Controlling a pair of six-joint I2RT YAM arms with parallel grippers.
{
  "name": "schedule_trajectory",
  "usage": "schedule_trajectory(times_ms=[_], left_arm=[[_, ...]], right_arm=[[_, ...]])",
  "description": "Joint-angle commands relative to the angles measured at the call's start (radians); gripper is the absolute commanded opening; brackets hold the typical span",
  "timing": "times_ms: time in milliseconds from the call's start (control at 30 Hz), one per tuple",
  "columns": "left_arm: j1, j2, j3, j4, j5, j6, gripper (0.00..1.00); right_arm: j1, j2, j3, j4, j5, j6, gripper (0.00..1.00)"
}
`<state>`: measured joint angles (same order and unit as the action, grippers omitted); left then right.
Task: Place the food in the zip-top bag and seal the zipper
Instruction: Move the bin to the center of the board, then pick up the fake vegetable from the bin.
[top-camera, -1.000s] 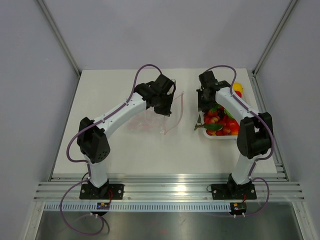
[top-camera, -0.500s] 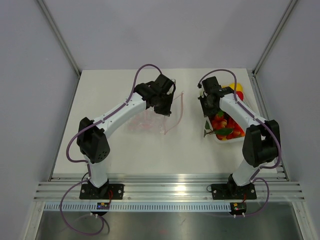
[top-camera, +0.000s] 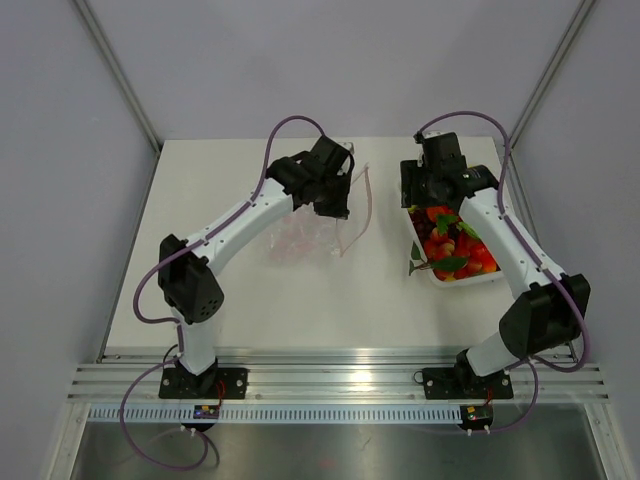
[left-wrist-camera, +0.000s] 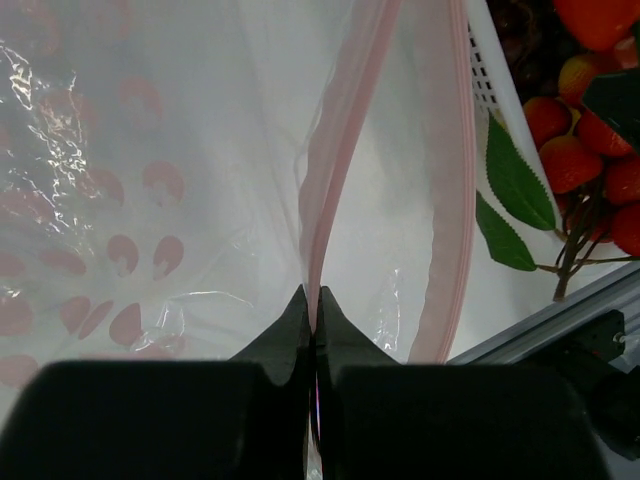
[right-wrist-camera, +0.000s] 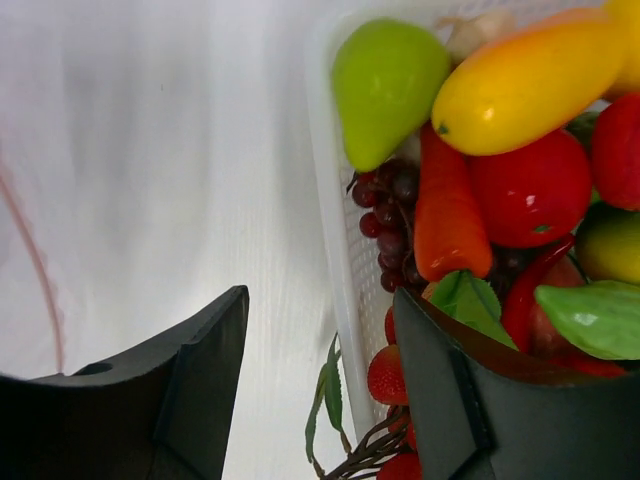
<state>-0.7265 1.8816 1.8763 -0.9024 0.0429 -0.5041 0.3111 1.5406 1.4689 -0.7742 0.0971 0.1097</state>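
left end effector (left-wrist-camera: 312, 300): pinched fully shut on one lip of the zipper (left-wrist-camera: 335, 150); you are holding that lip raised.
zip-top bag (top-camera: 300, 235): trails away from these tips onto the bench (top-camera: 220, 200). It is clear with pink crescent prints, and no food shows inside.
bag mouth: the free lip curves off to the right of the tips, so the opening gapes toward the tray.
right end effector (right-wrist-camera: 318, 310): fingers spread wide with nothing in them. They straddle the left wall of the tray (right-wrist-camera: 335, 200).
food (right-wrist-camera: 520, 190): all in the tray, right of and ahead of this end effector. The pear (right-wrist-camera: 385, 90), grapes (right-wrist-camera: 390, 200) and carrot (right-wrist-camera: 445, 210) lie nearest.
step in hand (judged): the first pick, with the bag apparently unfilled.
doing it well: shift right until both fingers clear the tray wall. Choose a piece lying on top, such as the pear, and close across its narrow axis. Avoid leaves and stems, which may drag neighbours out. Hold your left pinch firm so the mouth gapes wide.
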Motion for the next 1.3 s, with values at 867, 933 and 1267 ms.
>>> schedule_trajectory(times_ms=[867, 933, 1267], left_arm=[[-0.028, 0.002, 0.001, 0.031, 0.011, -0.028, 0.00], [-0.028, 0.002, -0.003, 0.033, 0.011, -0.028, 0.00], [-0.031, 0.007, -0.016, 0.037, 0.014, -0.025, 0.00]], right_arm=[[-0.185, 0.121, -0.101, 0.079, 0.013, 0.258, 0.72], [-0.185, 0.122, -0.105, 0.078, 0.032, 0.262, 0.67], [-0.191, 0.076, -0.130, 0.085, 0.070, 0.268, 0.43]])
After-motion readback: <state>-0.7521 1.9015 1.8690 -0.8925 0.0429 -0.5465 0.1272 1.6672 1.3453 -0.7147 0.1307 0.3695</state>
